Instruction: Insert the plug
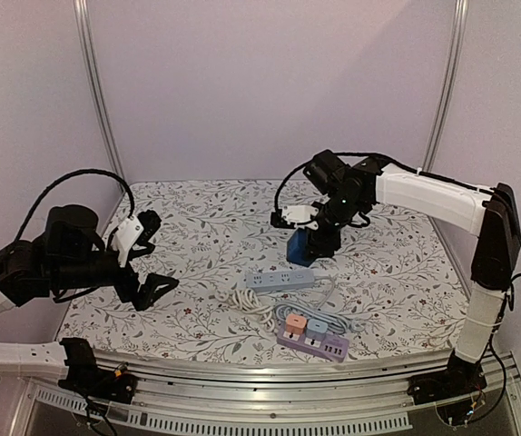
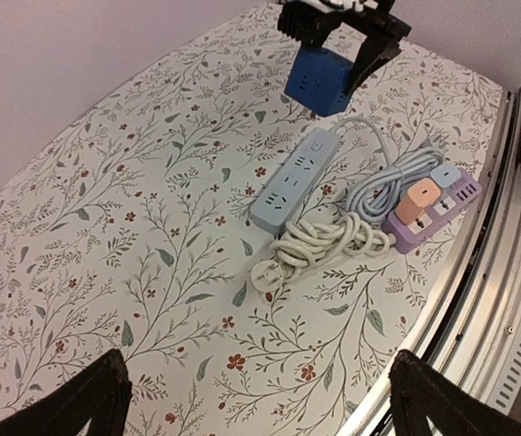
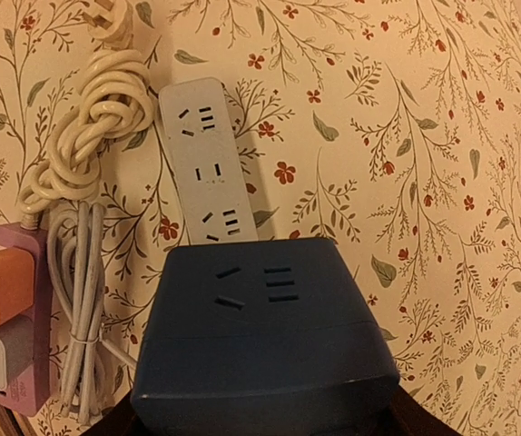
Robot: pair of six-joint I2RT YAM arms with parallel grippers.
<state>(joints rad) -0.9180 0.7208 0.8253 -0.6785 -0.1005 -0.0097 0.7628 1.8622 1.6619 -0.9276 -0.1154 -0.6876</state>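
My right gripper is shut on a dark blue cube socket, which it holds by the sides low over the table. The cube's slotted face shows in the right wrist view. A pale blue power strip lies just in front of it and also shows in the right wrist view. A white plug on a coiled white cord lies at the strip's near end. My left gripper is open and empty, hovering at the left, well away from the plug.
A purple power strip with orange and blue adapters plugged in lies near the front edge, beside a bundled grey cable. A metal rail runs along the table's front. Grey walls enclose the back and sides.
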